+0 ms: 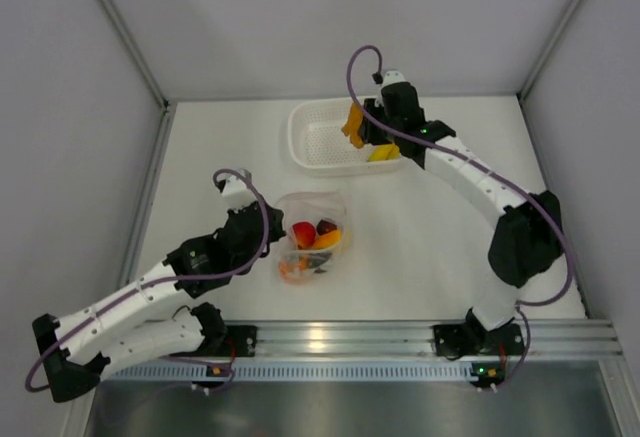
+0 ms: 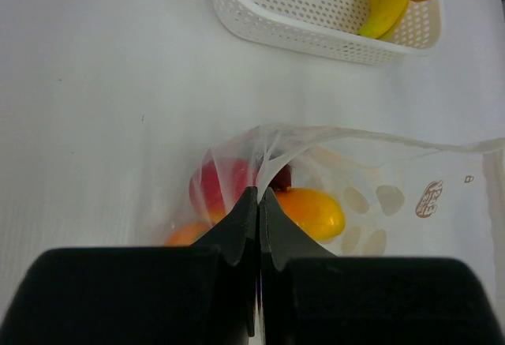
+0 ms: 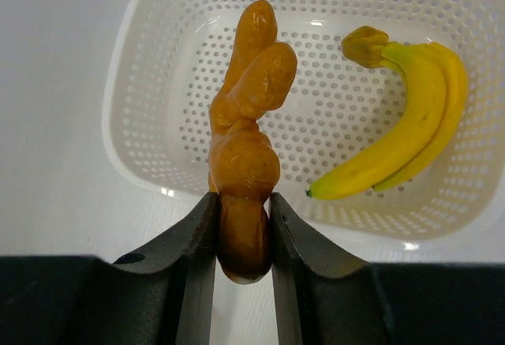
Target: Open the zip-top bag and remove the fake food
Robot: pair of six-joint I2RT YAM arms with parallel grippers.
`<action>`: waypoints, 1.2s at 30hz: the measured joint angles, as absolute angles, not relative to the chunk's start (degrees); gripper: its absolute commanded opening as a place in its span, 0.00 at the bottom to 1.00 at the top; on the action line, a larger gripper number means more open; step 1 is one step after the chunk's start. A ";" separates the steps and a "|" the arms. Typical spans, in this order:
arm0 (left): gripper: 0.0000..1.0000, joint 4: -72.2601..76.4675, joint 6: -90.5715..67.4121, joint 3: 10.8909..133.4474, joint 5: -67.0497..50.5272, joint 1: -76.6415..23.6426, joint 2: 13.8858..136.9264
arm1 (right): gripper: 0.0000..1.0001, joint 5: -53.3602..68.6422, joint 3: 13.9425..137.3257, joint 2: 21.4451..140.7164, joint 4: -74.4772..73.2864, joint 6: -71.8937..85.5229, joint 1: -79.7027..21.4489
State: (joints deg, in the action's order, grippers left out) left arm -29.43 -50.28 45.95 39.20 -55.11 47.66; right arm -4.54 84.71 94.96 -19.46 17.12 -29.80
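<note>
- The left hand is clenched on a fold of the zip-top bag at its mouth, and the film is stretched taut above the tips. The bag lies near the middle of the counter, somewhat toward the near edge.
- The right hand grasps an orange-brown piece of the fake food by its lower end. It hangs over the white basket, which sits toward the far edge.
- In the basket there is a yellow banana. In the bag there are a red fruit, a rounded orange piece and smaller bits that are too indistinct to name.
- Risk: the held piece appears to hang close to the basket's near rim. Letting go there may bounce it off the rim onto the counter.
- Risk: the left grip holds only thin film, which may slip or tear. Lifting it further could tip the bag and spill what remains.
- Obstruction: the banana occupies one side of the basket. At the bag, the left hand and the raised film crowd the mouth, narrowing the right hand's way in.
</note>
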 measured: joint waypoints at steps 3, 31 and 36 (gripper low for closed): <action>0.00 -30.46 -49.19 46.19 38.11 -55.11 46.54 | 0.00 -3.88 92.05 104.86 -18.70 17.80 -29.32; 0.00 -31.42 -46.94 45.50 33.87 -55.11 45.10 | 0.13 -13.96 115.59 136.64 -7.60 26.74 -28.21; 0.00 -31.42 -46.72 45.50 33.54 -55.11 45.15 | 0.52 -10.50 110.63 135.87 -6.26 27.16 -28.25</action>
State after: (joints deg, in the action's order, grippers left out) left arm -31.42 -46.72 45.50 33.54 -55.11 45.15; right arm -10.50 110.63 135.87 -6.26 27.16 -28.25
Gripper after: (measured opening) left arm 0.023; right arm 0.350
